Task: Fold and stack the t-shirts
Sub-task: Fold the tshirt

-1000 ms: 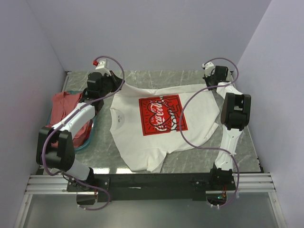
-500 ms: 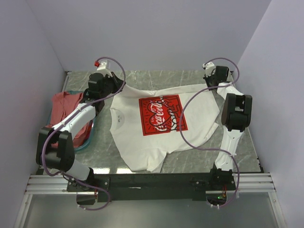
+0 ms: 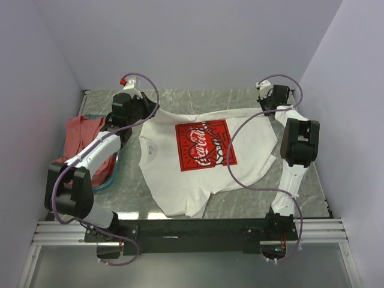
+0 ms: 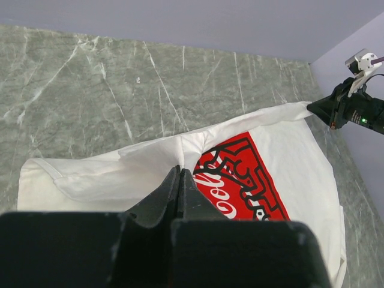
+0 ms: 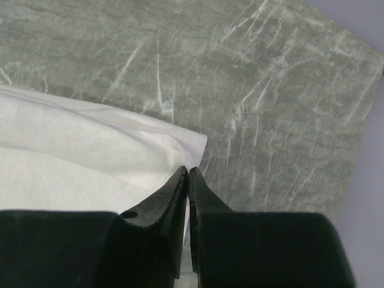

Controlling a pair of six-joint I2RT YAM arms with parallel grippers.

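The white t-shirt point(image 3: 204, 165) with the red Coca-Cola print lies spread on the marble table, its far edge stretched between both grippers. My left gripper point(image 4: 180, 170) is shut on a pinch of its far left edge point(image 3: 146, 116), just beside the print point(image 4: 246, 180). At the far right corner point(image 5: 195, 144), my right gripper point(image 5: 187, 170) pinches the cloth; its tips nearly touch, with a thin slit behind them. The same gripper point(image 3: 268, 110) shows from above. The salmon-red t-shirt point(image 3: 81, 133) lies bunched at the left.
A teal basket point(image 3: 113, 175) holds the salmon-red shirt at the table's left edge. Purple cables loop over both arms, and the right one point(image 3: 231, 162) drapes across the white shirt. Pale lavender walls close in at the back and on both sides.
The left arm has hardly moved, and the shirt's far edge looks a little straighter. The right arm has barely moved.
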